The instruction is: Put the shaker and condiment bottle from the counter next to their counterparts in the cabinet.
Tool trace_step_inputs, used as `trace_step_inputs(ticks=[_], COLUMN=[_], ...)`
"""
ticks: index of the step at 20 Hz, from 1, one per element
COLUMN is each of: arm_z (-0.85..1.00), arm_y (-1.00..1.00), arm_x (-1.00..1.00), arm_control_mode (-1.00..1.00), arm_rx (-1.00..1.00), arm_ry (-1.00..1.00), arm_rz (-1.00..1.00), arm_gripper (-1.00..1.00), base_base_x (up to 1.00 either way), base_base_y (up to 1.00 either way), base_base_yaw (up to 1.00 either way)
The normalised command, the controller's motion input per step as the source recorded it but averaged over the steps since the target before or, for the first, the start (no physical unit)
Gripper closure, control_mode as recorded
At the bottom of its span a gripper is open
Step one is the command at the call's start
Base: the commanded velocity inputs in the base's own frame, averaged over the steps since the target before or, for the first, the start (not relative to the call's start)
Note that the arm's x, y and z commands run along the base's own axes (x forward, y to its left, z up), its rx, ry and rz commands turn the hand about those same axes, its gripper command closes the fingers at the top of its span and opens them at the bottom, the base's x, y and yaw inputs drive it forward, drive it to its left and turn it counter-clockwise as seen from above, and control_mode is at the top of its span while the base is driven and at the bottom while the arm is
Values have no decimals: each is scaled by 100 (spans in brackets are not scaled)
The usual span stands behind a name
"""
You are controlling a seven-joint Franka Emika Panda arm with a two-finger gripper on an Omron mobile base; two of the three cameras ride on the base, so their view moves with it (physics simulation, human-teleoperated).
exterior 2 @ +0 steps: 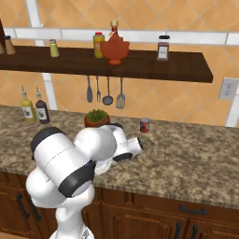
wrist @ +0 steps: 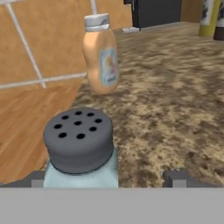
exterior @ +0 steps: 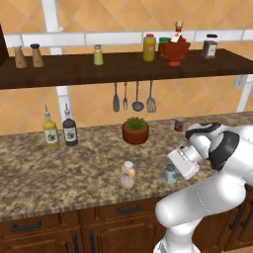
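Note:
The pale blue-grey shaker (exterior: 171,173) stands upright near the counter's front edge. In the hand view the shaker (wrist: 81,148) looms close, its grey holed cap up. It sits between my two fingertips, nearer the left one. My gripper (exterior: 176,167) reaches in low from the right, open, its jaws either side of the shaker (wrist: 107,178). The peach-orange condiment bottle (exterior: 128,175) stands just left of it, seen further off in the hand view (wrist: 101,54). On the dark cabinet shelf (exterior: 74,69) stand the yellow-green shaker (exterior: 98,55) and the sauce bottles (exterior: 149,47).
A potted plant (exterior: 135,130) and a red can (exterior: 179,124) stand behind the shaker. Two spouted bottles (exterior: 50,131) are at the back left. Utensils (exterior: 133,96) hang under the shelf. Two brown shakers (exterior: 20,57) stand at its left end.

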Motion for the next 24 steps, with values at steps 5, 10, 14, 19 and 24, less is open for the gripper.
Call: trace_step_inputs(ticks=[5,10,14,19,24], arm_z=[-6,41,71,82,100], arm_y=[13,4,5,25,11], arm_x=[-15,-13,-38,-49,-45], arm_control_mode=[-100,-100,-100,-100,-100], arm_rx=[-6,3,11,6,-12], arm_ry=[10,9,2,-9,-6], arm_rz=[0,-16,-31,-19,-27], arm_gripper=[100,100,100,100,100], base_base_x=[0,0,0,0,0], base_base_y=[0,0,0,0,0], base_base_yaw=[0,0,0,0,0])
